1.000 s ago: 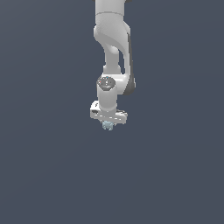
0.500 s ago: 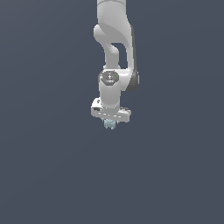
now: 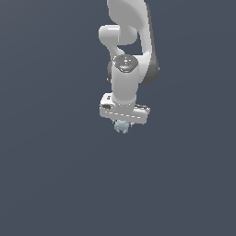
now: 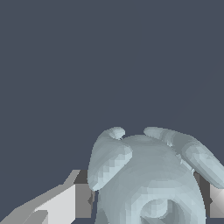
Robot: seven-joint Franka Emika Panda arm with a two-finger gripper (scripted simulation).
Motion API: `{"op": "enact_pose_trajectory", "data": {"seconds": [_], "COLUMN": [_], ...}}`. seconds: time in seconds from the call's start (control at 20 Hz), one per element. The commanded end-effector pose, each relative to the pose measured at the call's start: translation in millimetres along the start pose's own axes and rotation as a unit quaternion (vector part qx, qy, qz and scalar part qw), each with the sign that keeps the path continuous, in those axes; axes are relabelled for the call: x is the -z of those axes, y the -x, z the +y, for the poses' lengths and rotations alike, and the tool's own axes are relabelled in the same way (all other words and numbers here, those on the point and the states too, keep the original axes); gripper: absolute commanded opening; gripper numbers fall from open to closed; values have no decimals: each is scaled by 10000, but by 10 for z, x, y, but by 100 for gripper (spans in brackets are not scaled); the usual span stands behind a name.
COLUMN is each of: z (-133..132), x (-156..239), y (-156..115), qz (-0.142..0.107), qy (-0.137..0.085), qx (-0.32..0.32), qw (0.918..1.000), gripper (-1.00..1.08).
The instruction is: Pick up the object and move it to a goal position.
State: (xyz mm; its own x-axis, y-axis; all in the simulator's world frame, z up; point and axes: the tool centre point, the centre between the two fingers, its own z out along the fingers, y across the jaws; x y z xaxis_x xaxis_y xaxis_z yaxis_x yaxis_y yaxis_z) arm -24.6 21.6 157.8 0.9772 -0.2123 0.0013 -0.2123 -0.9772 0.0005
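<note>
Lumpy object [image 4: 148, 179] between gripper [image 4: 146, 199] fingers [image 4: 65, 203]

The arm [image 3: 126, 55] comes down from the upper edge of the exterior view, a little toward that view's right of centre, with the gripper [image 3: 122, 123] at its lower end. The object [image 3: 121, 126] sits directly under the gripper bar, between the fingers [image 4: 65, 201], one finger touching each of its sides.

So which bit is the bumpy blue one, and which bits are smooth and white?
The bumpy one is the pale blue-grey object under the gripper, between its fingers. The arm above is smooth and white.
</note>
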Motion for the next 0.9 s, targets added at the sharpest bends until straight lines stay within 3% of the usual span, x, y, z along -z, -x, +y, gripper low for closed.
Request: {"op": "enact_pose_trajectory", "data": {"seconds": [0.0, 0.85], "z": [-104, -718], "x": [247, 1634], "y": [-65, -501], "qz": [-1, -4], "qy": [2, 1], "qx": [-1, -2], "qw": [10000, 10000], "gripper": [-100, -100]}}
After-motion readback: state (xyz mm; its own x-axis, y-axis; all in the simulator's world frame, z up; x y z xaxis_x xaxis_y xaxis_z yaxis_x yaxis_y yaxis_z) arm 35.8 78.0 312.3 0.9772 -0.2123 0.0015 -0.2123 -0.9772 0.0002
